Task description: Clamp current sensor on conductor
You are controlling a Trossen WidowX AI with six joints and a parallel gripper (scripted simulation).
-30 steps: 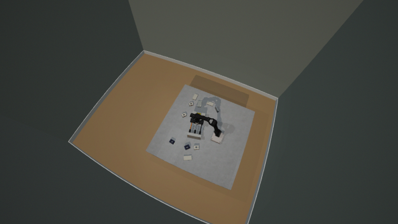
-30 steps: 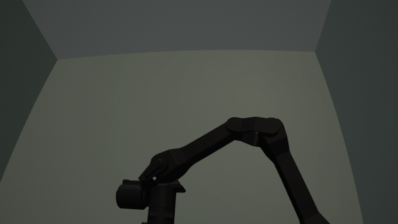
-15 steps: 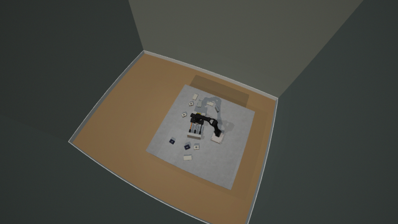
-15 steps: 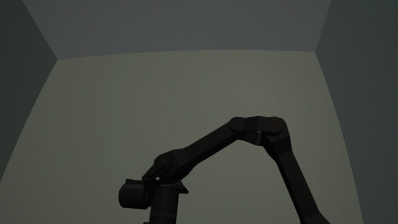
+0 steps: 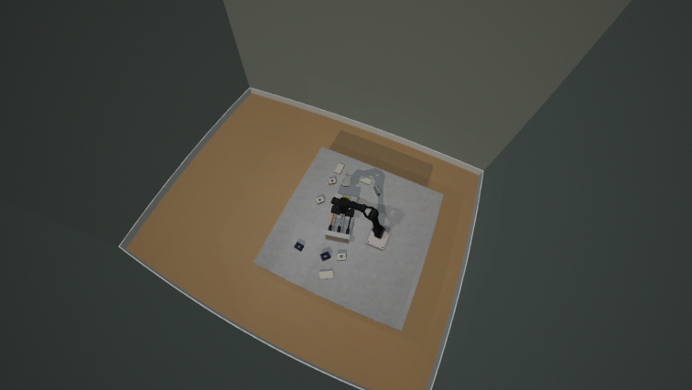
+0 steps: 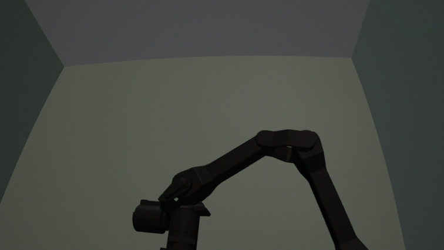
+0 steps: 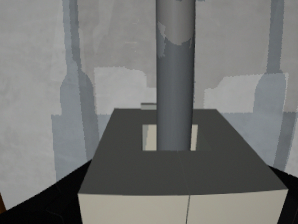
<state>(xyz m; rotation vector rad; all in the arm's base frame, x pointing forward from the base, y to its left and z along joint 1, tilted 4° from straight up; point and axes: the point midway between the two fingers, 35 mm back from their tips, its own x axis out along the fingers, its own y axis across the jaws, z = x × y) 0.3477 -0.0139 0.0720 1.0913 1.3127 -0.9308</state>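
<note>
The pincer is squeezed on the current sensor, whose two halves meet. The sensor goes round a gray wire that points to 12 o'clock in the wrist view. From above, a white block is at 6 o'clock from the pincer, and the arm's white base is at 4 o'clock.
</note>
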